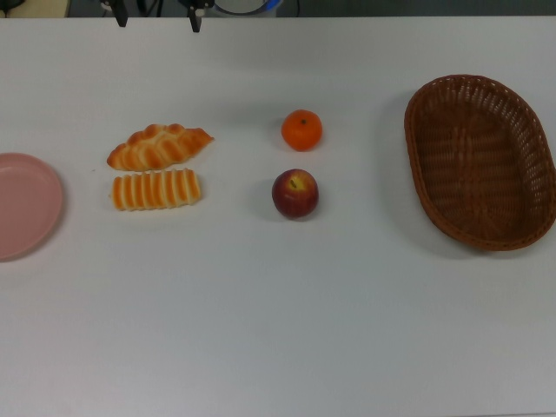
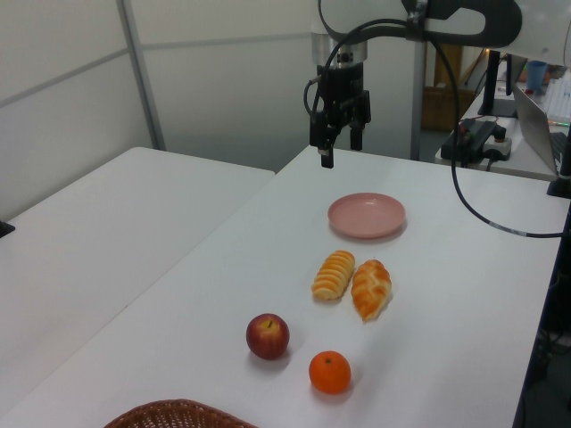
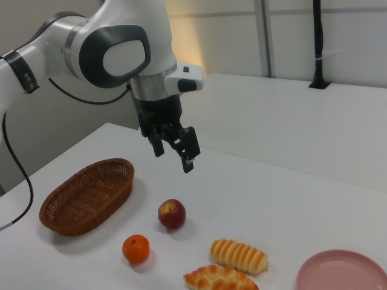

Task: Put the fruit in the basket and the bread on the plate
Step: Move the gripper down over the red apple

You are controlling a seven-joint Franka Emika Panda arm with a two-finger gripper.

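- The white table (image 1: 261,330) carries everything; the pink plate (image 1: 22,205) sits at its top-view left edge, the basket (image 1: 480,161) near the right.
- The gripper (image 3: 174,151) hangs above the table, fingers apart and empty.
- Pale panel walls (image 2: 62,98) stand behind.

We see a white desk (image 2: 223,294) with a second white desk (image 2: 80,241) just beside it, pale panelled walls (image 2: 214,80) behind both. In the left view, a laptop (image 2: 540,120) sits on a far bench.
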